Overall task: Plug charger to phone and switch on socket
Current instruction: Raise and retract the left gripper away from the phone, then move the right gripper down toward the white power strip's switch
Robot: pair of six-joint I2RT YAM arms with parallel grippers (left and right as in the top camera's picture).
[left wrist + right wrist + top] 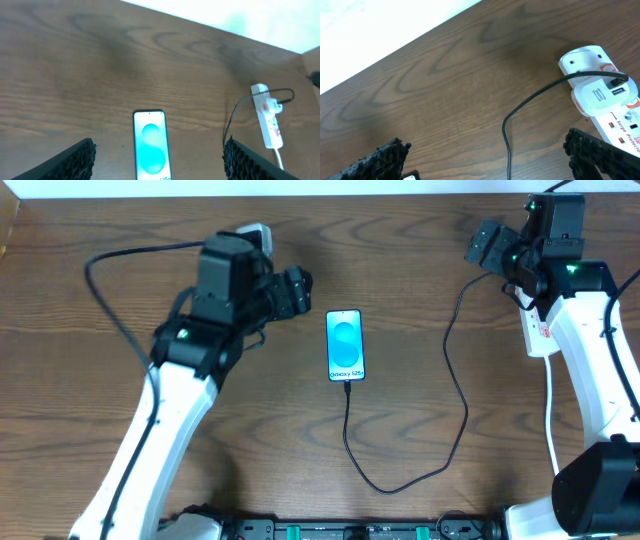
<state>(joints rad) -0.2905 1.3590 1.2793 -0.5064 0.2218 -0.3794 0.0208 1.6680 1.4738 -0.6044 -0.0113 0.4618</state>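
Lying flat near the middle of the worktop point(410, 260), the phone point(345, 345) shows a lit blue screen reading Galaxy S25. The charger point(347, 420) cable meets the phone's lower short edge, runs toward the near worktop edge, loops right and climbs to the socket point(540, 336), a white power strip on the right side, partly under the right arm. The right wrist view shows the cable ending at a white plug block point(602, 92) seated at the strip's far end. Switch position cannot be told. Left hand point(297, 290) hovers just left of the phone's top edge, fingers wide apart, holding nothing. Right hand point(485, 245) hangs near the strip's far end, fingers likewise wide, empty
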